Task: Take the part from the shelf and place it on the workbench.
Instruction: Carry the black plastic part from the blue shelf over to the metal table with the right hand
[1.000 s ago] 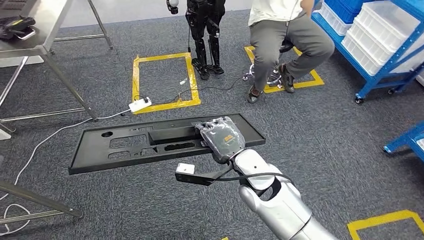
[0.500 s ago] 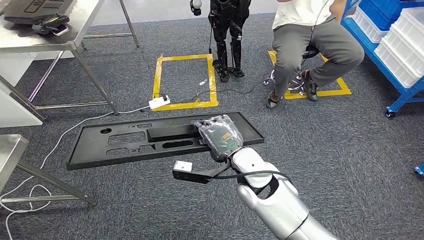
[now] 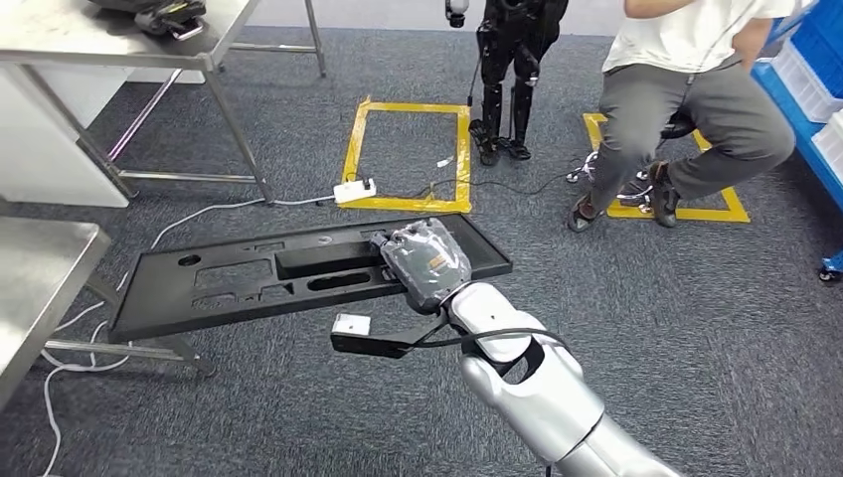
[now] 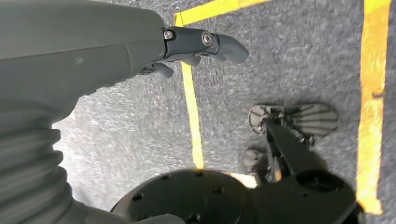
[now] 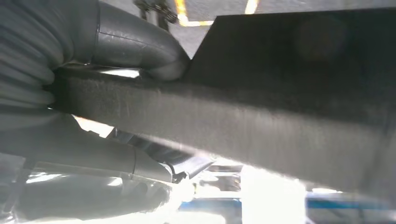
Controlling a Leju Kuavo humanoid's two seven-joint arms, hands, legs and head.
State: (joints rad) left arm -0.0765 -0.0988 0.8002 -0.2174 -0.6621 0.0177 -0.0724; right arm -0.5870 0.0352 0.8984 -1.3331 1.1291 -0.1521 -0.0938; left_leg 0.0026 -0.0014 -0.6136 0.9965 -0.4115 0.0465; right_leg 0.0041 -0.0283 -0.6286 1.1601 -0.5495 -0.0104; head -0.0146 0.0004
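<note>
1. Head view: the right robot hand (image 3: 427, 260) grips a long black part (image 3: 249, 283), a flat panel with cut-outs, near one end; the panel runs out to the hand's left and hangs in the air above the grey carpet floor (image 3: 696, 328).
2. Right wrist view: the thick grey thumb (image 5: 140, 51) presses one face of the part (image 5: 280, 93) and the darker fingers (image 5: 154, 168) lie against the other face, so the right robot hand (image 5: 140, 107) is closed around the panel's edge.
3. Left wrist view: the left robot hand (image 4: 196, 46) hangs over the carpet with nothing in it; whether its fingers are spread or curled I cannot tell.
4. A steel worktop (image 3: 40, 268) lies off the far end of the part from the right robot hand, lower than the panel and apart from it.
5. Beyond the right robot hand, a person (image 3: 686, 89) sits on a stool, with yellow tape squares (image 3: 408, 149) on the floor nearby.
6. A second steel worktop (image 3: 99, 30) stands farther out, beyond the panel's far end.
</note>
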